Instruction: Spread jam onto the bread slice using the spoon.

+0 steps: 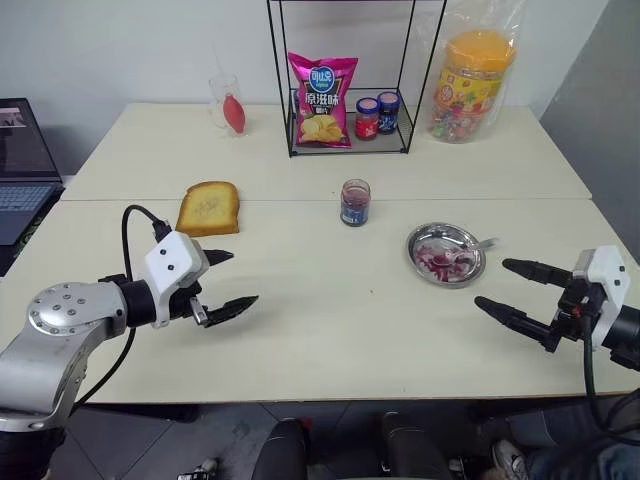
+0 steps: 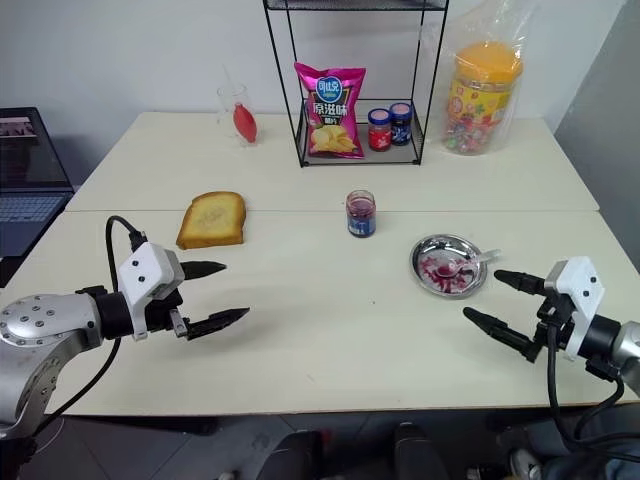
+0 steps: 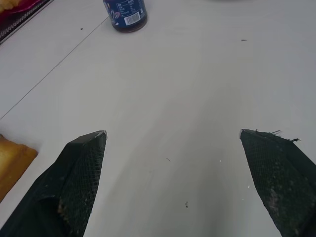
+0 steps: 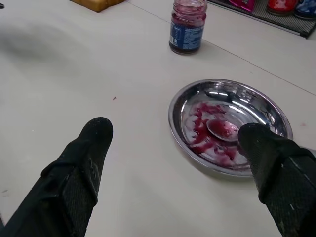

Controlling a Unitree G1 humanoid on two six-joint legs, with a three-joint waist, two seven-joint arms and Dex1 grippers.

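**Both tools wide open over the bench, nothing held**

I have my left tool [image 1: 226, 282] hovering above the bench [image 1: 330, 320] with its two black fingers spread apart and empty. The bread slice [image 1: 208, 208] lies flat just beyond this tool, slightly to its outer side, near but not touching; I catch its corner beside one finger in the left wrist view.

My right tool [image 1: 512, 290] also stands open and empty, fingers [image 4: 79, 173] well parted. Just ahead of it and a little inward sits a round metal dish [image 1: 421, 262] with the jam [image 4: 202, 136] smeared red across its bottom. The spoon [image 4: 222, 129] rests in that dish, bowl down in the jam, handle laid over the rim on the side toward the right tool. In the right wrist view one finger overlaps the dish's edge, though I cannot tell any contact.

Between the two tools, farther out, an open jam jar [image 1: 355, 202] with a blue label stands upright, well apart from both.
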